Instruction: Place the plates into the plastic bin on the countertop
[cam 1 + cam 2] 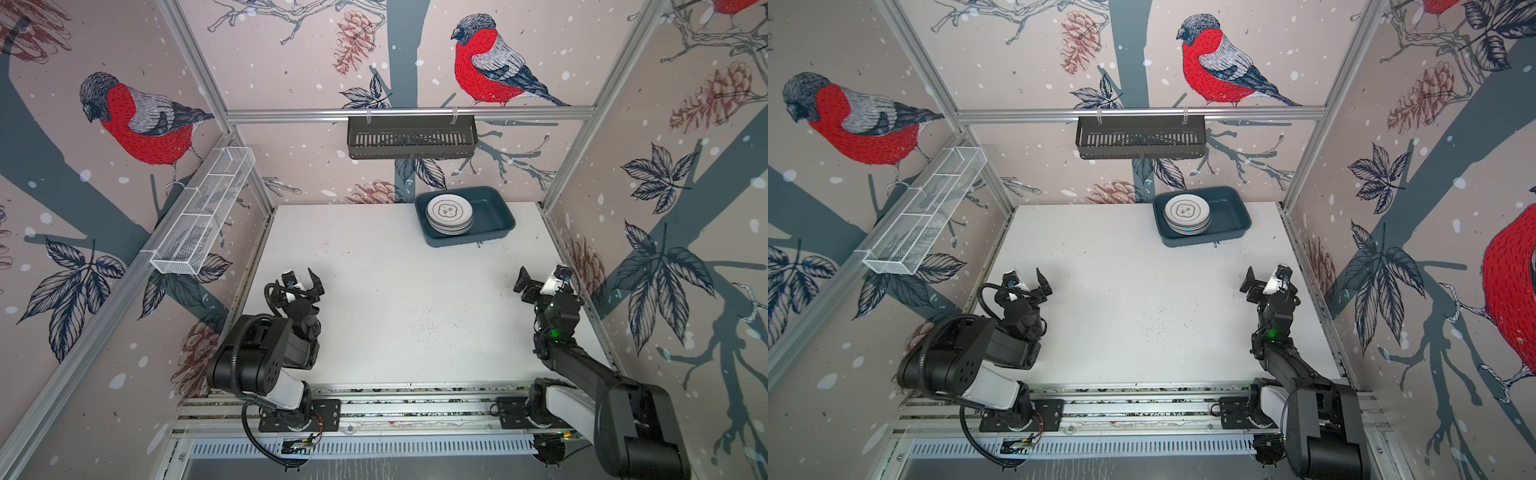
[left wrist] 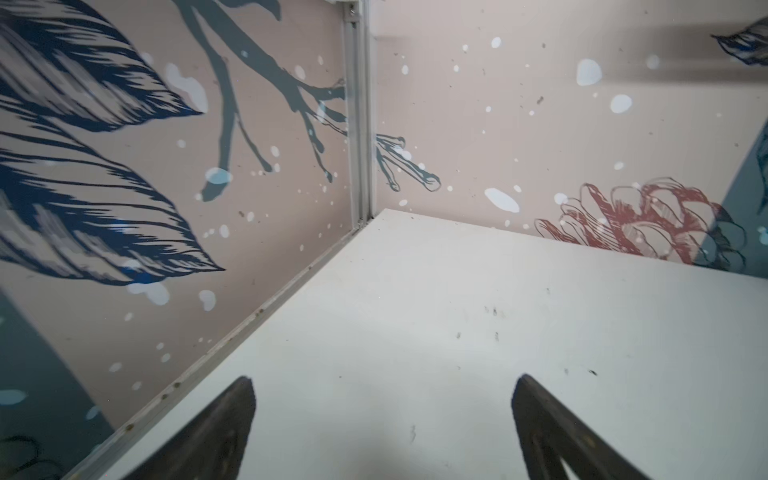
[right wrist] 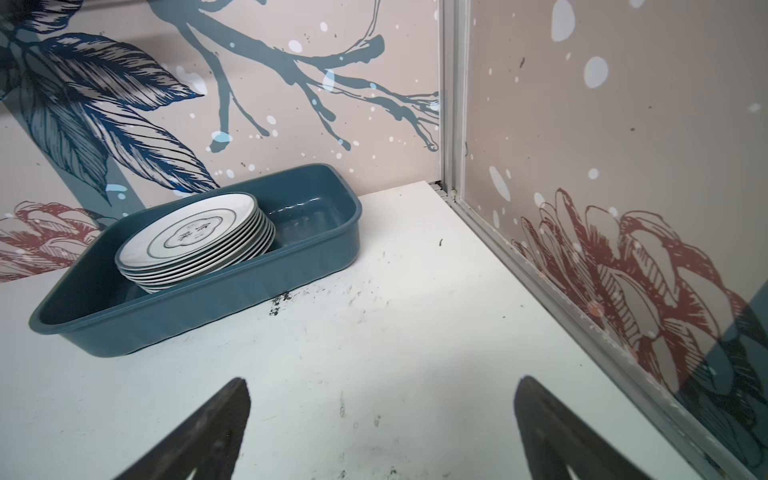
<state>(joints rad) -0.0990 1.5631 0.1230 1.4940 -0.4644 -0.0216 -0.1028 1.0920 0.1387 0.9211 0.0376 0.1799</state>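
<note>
A stack of several white plates (image 1: 449,214) (image 1: 1187,214) (image 3: 195,237) sits in the left half of the teal plastic bin (image 1: 492,212) (image 1: 1230,212) (image 3: 208,307). The top plate bears a cloud emblem and a thin black rim. The bin stands at the back right of the white countertop (image 1: 395,299) (image 2: 498,311). My left gripper (image 1: 301,282) (image 1: 1027,282) (image 2: 384,378) hovers open and empty at the front left. My right gripper (image 1: 524,282) (image 1: 1252,282) (image 3: 382,378) is open and empty at the front right, facing the bin from a distance.
A black slotted basket (image 1: 411,137) hangs on the back rail above the bin. A white wire mesh basket (image 1: 203,212) hangs along the left wall. Patterned walls and aluminium posts close in three sides. Dark specks (image 3: 280,301) lie by the bin's front wall.
</note>
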